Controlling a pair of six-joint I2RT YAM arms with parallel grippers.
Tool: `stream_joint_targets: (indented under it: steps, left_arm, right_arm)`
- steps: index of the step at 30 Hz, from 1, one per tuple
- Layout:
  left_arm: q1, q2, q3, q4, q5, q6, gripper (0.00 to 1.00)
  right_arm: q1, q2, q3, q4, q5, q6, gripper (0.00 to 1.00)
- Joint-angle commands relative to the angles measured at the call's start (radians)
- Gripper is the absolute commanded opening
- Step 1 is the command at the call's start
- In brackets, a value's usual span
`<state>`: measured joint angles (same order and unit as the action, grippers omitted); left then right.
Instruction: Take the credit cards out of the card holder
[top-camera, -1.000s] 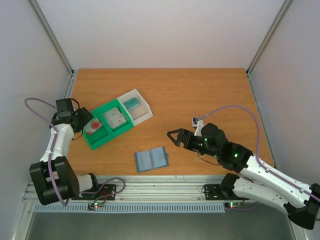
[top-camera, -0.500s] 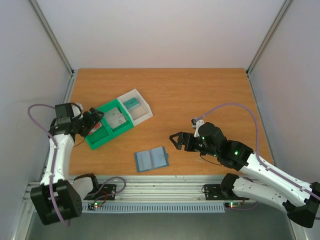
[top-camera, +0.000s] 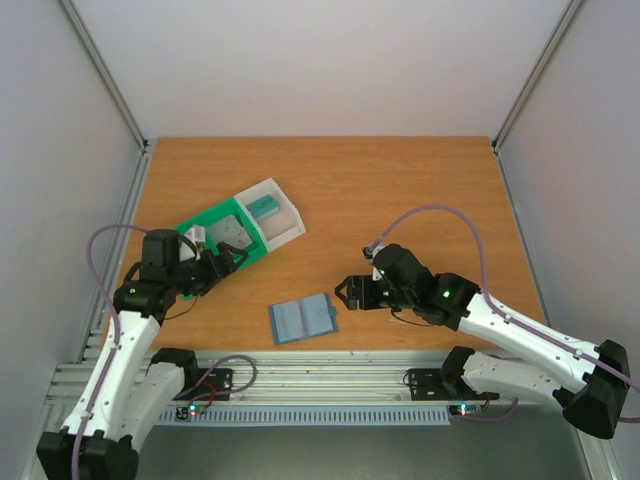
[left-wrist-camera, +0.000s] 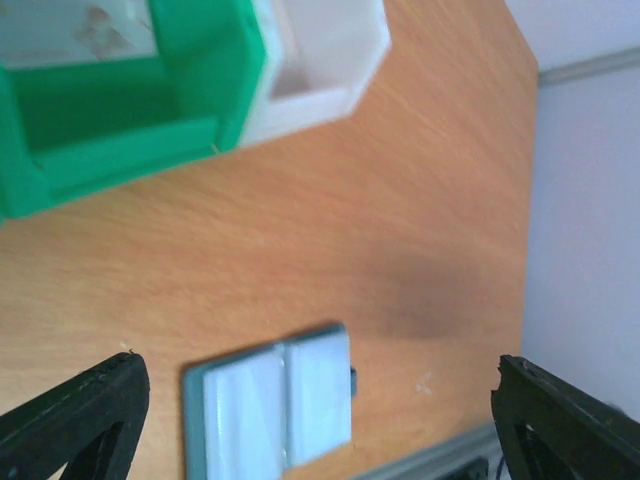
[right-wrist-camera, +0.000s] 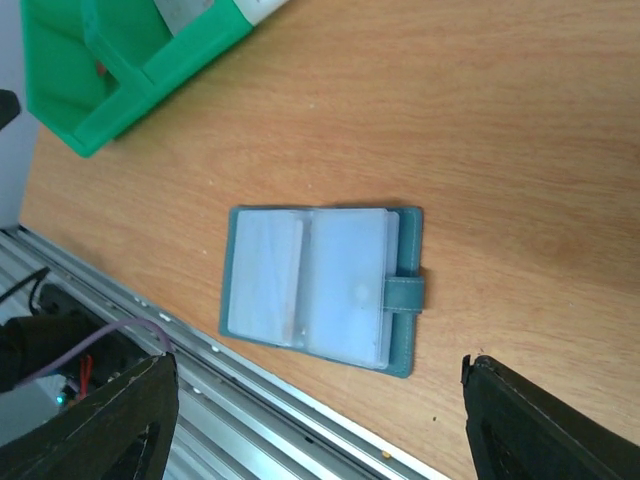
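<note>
Card holder (top-camera: 303, 319) lies open and flat near the table's front edge. Left gripper (top-camera: 237, 257), jaws spread wide, has swung off the green tray (top-camera: 212, 214) towards it. Right gripper (top-camera: 343, 293), also spread, has come down just beside it

The overhead view looks down from above and behind the arm bases, far enough back to take in the whole orange table (top-camera: 400, 190) and the pale walls around it. The left wrist view rides on the left gripper (top-camera: 228, 260), close to the wood and facing obliquely across it, with its own dark fingertips (left-wrist-camera: 80, 415) in the bottom corners. The right wrist view rides on the right gripper (top-camera: 345, 293) and looks almost straight down from close above, fingertips (right-wrist-camera: 100, 420) again in the bottom corners and the table's near rail (right-wrist-camera: 230, 410) at lower left. All three views share the blue card holder (top-camera: 302, 319) and the green tray (top-camera: 212, 214); both wrist views catch only part of the tray at upper left.
</note>
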<state>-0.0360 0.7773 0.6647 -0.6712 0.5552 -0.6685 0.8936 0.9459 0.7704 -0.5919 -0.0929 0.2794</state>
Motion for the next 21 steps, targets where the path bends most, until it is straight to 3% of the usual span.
stream_joint_targets:
  steps: [1,6,13,17,21]
  left_arm:
    - [-0.102,-0.068,-0.035,0.004,-0.017,-0.072,0.93]
    - [-0.227,-0.137,-0.115,0.053,-0.075,-0.138,0.85]
    - [-0.425,-0.109,-0.192,0.172,-0.148,-0.223,0.82]
    - [-0.487,-0.071,-0.232,0.280,-0.130,-0.245,0.79]
    - [-0.507,-0.060,-0.284,0.369,-0.126,-0.281,0.77]
  right_arm:
    - [0.003,0.046,-0.010,0.002,-0.029,-0.040,0.77]
    - [0.002,0.098,-0.012,-0.002,-0.038,-0.051,0.67]
    - [0.002,0.169,0.009,0.035,-0.039,-0.062,0.55]
    - [0.002,0.230,0.024,0.082,-0.025,-0.062,0.52]
    - [0.002,0.325,0.056,0.138,-0.052,-0.064,0.40]
